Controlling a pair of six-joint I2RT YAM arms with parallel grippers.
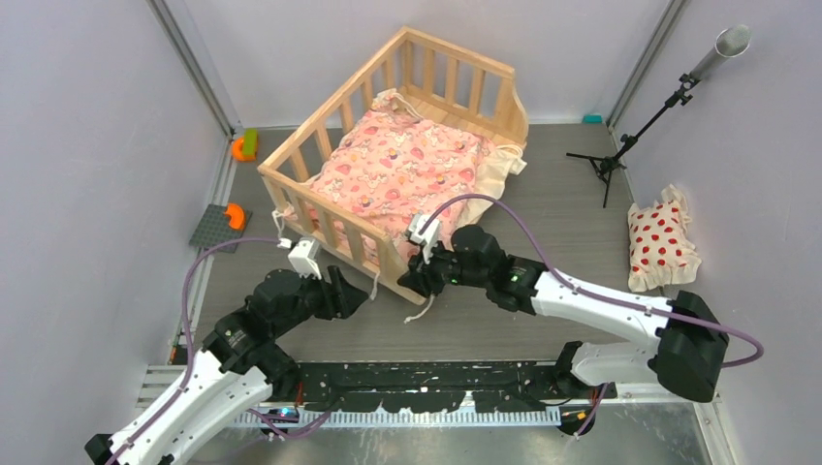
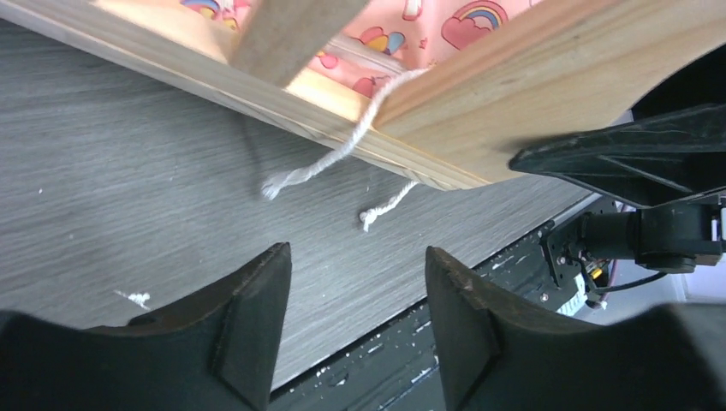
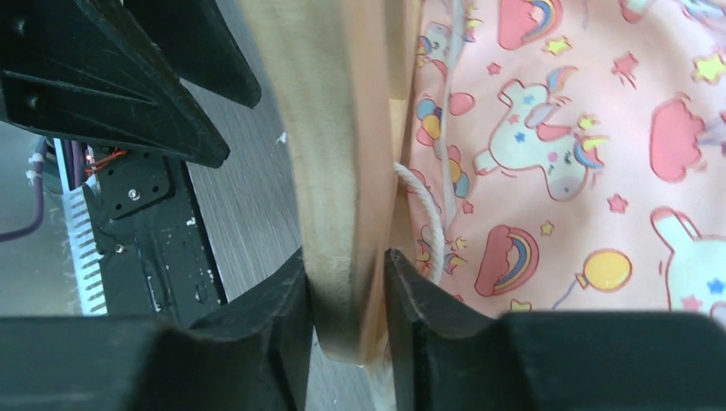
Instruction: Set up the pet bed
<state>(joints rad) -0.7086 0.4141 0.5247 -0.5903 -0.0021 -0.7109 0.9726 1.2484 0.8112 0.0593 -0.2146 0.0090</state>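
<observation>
1. Grey wood-grain tabletop (image 1: 562, 194), between pale walls, carries everything.
2. Near left: the left gripper (image 2: 357, 257) hangs with its jaws about half open and empty. It is just short of the near rail of the pet bed (image 1: 458, 55), where two cream tie cords (image 2: 330, 158) dangle.
3. Near centre: the right gripper (image 3: 347, 265) has its jaws closed on the bed's near-corner board.
4. Right: a dotted pillow (image 1: 661, 242) lies by the wall, well apart.
5. Centre to far: the bed stands askew on the tabletop with a pink cushion (image 1: 402, 170) inside.
6. Handling, as judged: the frame is rigid and probably light, and its smooth wood may slip. Grip a top rail or corner board, not the thin slats.
</observation>
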